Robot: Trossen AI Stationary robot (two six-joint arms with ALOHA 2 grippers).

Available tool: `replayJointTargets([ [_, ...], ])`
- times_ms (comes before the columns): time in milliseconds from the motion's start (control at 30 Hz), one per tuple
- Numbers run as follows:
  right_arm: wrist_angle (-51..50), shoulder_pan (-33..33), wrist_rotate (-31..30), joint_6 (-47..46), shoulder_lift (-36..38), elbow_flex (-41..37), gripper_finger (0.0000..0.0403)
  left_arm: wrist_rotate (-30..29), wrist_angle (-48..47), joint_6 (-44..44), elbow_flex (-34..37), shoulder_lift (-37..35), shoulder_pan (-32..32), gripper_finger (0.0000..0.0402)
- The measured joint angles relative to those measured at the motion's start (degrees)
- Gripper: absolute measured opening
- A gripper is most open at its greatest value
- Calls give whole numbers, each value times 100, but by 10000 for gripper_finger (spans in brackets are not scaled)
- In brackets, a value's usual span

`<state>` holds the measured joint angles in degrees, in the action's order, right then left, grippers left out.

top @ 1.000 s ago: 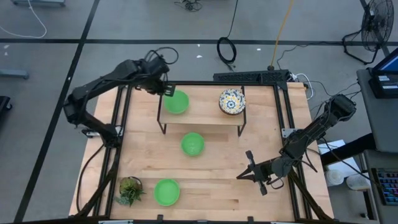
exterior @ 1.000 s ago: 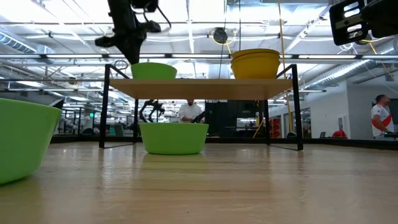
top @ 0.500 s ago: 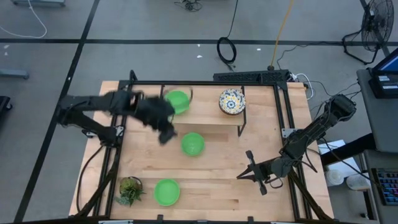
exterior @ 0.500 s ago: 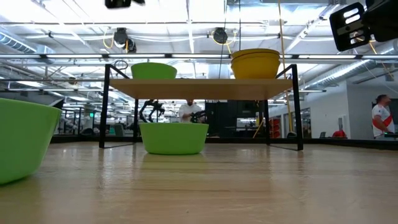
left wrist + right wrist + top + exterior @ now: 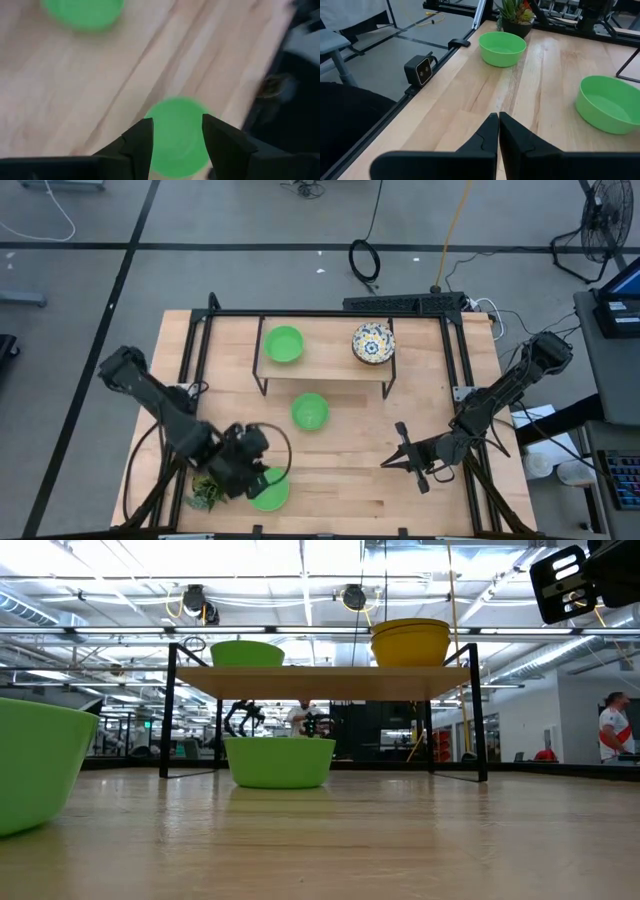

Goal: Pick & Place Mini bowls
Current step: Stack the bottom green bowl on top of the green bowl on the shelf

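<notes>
Wooden table [image 5: 350, 470], no legible writing, left end effector [image 5: 176, 131] open above green bowl [image 5: 179, 134], right end effector [image 5: 498, 120] closed

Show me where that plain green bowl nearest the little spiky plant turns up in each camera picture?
High view: plain bright green round bowl at the near table edge, beside the small spiky potted plant, partly under the left pincer.
Low view: large at the left edge.
Left wrist view: between the open fingers.
Right wrist view: farther bowl.
Shared landmark: the plant.
</notes>
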<state>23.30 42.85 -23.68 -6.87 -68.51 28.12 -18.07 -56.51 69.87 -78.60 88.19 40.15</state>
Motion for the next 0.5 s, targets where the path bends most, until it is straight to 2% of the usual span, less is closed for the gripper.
replayJointTargets([
  [267,224,0,-13,176,0,0,2,847,85,604,870,655,12,159],
  [367,258,-14,-14,219,0,0,1,979,209,787,1005,723,-26,159],
  [500,203,-15,-17,214,0,0,2,1063,777,610,1137,725,-93,159],
])
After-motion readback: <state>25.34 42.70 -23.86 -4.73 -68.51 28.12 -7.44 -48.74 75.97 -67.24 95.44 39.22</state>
